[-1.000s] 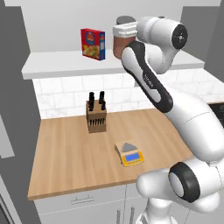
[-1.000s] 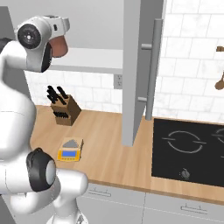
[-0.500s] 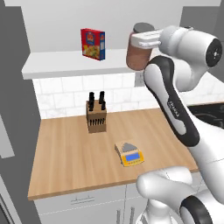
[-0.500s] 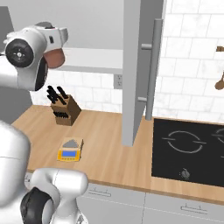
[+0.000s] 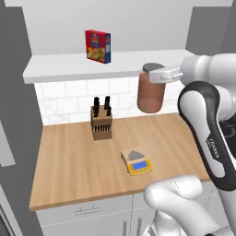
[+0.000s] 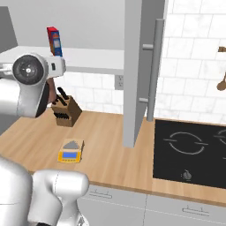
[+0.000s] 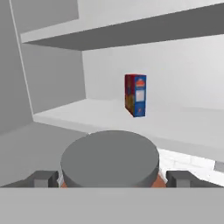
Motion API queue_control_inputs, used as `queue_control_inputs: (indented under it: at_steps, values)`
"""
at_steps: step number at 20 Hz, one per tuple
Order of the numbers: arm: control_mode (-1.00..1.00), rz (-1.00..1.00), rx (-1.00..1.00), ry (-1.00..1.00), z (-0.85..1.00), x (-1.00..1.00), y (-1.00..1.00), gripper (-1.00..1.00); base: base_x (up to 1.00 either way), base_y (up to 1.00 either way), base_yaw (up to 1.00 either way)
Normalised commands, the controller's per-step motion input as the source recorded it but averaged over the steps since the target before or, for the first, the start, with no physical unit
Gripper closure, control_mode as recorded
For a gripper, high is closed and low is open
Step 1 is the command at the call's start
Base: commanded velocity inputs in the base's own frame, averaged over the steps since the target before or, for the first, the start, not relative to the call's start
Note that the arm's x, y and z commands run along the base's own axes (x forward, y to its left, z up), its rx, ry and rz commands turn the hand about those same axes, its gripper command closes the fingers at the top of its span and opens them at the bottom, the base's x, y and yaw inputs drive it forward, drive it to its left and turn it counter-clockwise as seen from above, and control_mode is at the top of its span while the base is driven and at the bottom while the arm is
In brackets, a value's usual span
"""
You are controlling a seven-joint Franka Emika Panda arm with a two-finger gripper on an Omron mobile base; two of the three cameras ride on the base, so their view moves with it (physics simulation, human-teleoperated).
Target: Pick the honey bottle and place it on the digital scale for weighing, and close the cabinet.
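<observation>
Gripper (image 7: 109, 179) clamped on the jar (image 5: 150, 92), one finger tip either side of its grey lid in the hand view, jaws wide because the jar is wide. Hanging in mid-air out in front of the shelf (image 5: 69, 67), clear of the wood, upright with lid on top. In the left base view, at about 1 o'clock from the scale (image 5: 136, 161) and well above it, up at shelf height.

Scale sitting bare on the counter (image 5: 69, 161), grey plate with nothing on it, blue display toward the front edge. Knife block (image 5: 102, 123) at 11 o'clock from the scale, near the wall. Cereal box (image 5: 97, 46) standing on the shelf, at 10 o'clock from the jar.

Progress, at a guess: pick done, jar lifted off the shelf and out of the cabinet; placing not done. Left to do: carry down and toward 7 o'clock, set squarely on the plate, let go.

Then the cabinet. Door (image 6: 134, 70) swung wide open in the right base view, edge toward the camera, long bar handle (image 6: 152, 66) on its right face. Not closed yet, so roughly a third of the way through.
</observation>
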Motion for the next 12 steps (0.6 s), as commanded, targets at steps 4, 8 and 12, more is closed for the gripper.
queue_control_inputs:
  at_steps: [4,8,12]
  values:
    - [-1.0,0.22,0.0,0.18,-1.0,-0.05,0.0,1.0,0.0,0.0,0.0]
    - [-1.0,0.18,-0.01,0.15,-0.91,0.01,0.01,1.0,0.0,0.0,0.0]
    - [-1.0,0.15,-0.01,0.15,-0.98,0.24,0.01,1.0,0.0,0.0,0.0]
